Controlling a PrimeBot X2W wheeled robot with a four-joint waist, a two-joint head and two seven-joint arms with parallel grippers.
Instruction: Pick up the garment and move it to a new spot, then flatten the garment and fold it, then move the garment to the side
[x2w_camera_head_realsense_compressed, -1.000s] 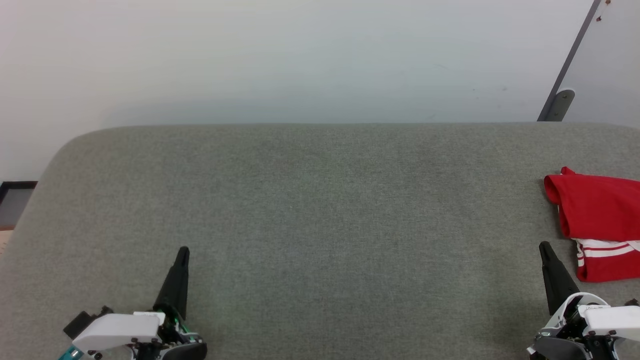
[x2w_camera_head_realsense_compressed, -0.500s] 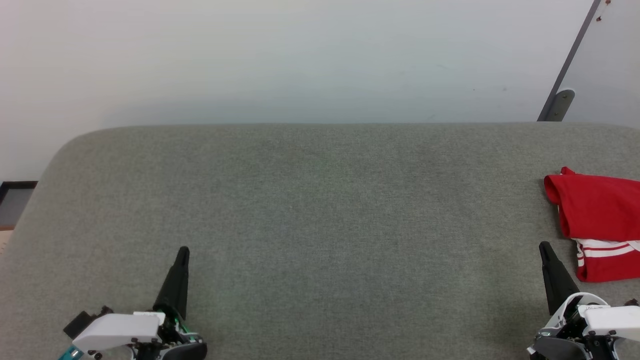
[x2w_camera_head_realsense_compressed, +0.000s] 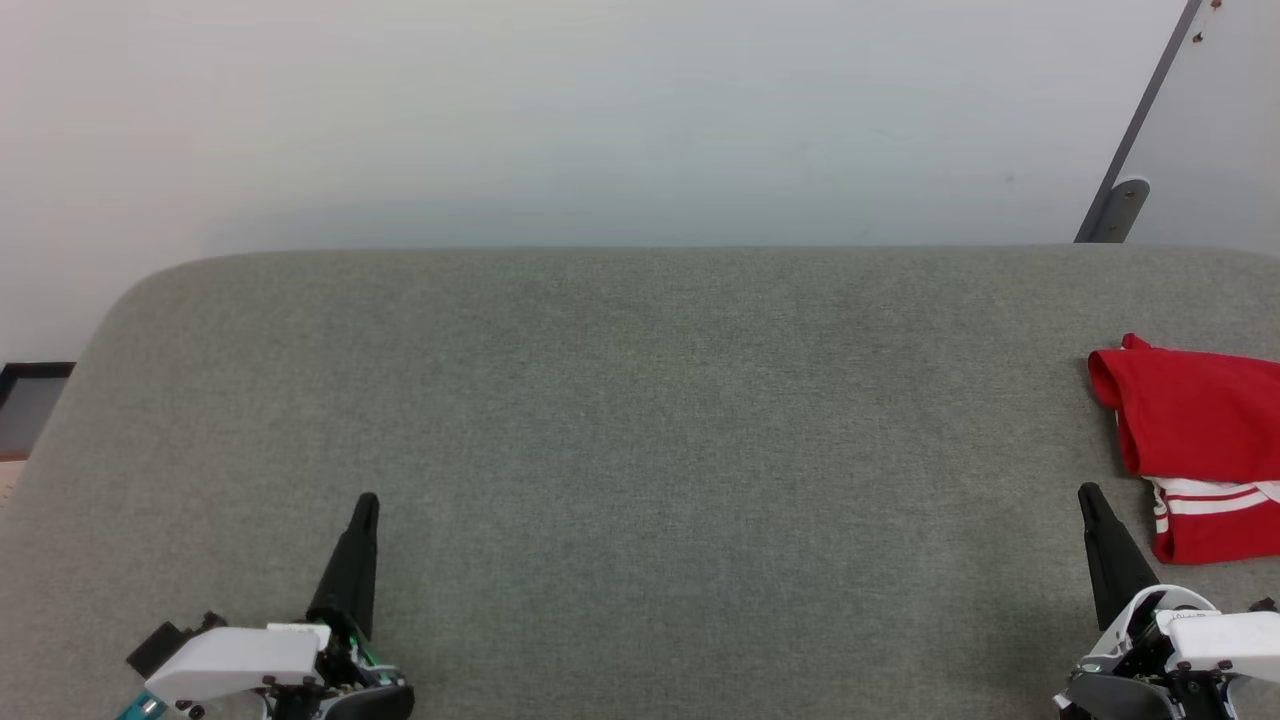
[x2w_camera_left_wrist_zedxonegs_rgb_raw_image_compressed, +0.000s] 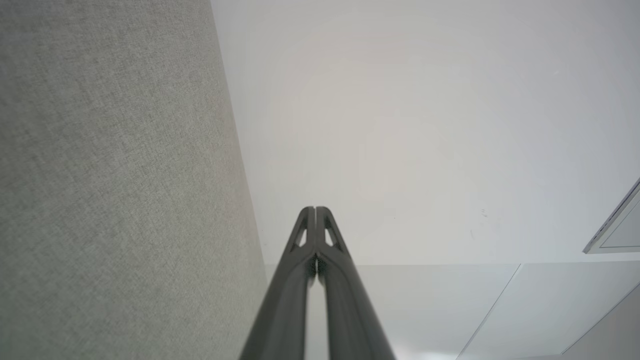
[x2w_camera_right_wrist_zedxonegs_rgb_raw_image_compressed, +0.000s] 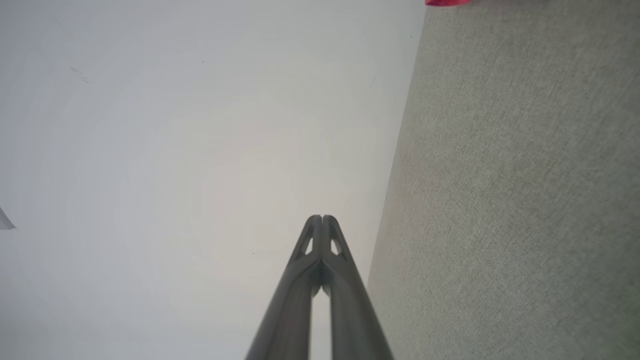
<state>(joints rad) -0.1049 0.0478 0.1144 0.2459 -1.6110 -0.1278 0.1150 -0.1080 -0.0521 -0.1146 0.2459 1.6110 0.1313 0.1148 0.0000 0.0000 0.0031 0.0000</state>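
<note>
The shirt (x2w_camera_head_realsense_compressed: 1200, 430) lies folded at the far right of the grey table (x2w_camera_head_realsense_compressed: 640, 400), partly cut off by the head view's edge. It is just beside the right tool (x2w_camera_head_realsense_compressed: 1088, 492). The right tool and the left tool (x2w_camera_head_realsense_compressed: 367, 500) are both clenched on nothing. The likely risk is a careless sweep of the right arm, which could snag the top layer and undo the fold.

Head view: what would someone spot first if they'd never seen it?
The red shirt with white stripes, lying folded at the picture's right edge on the wide grey table. Next, the left gripper and the right gripper at the bottom, both shut, apart from the shirt.
</note>
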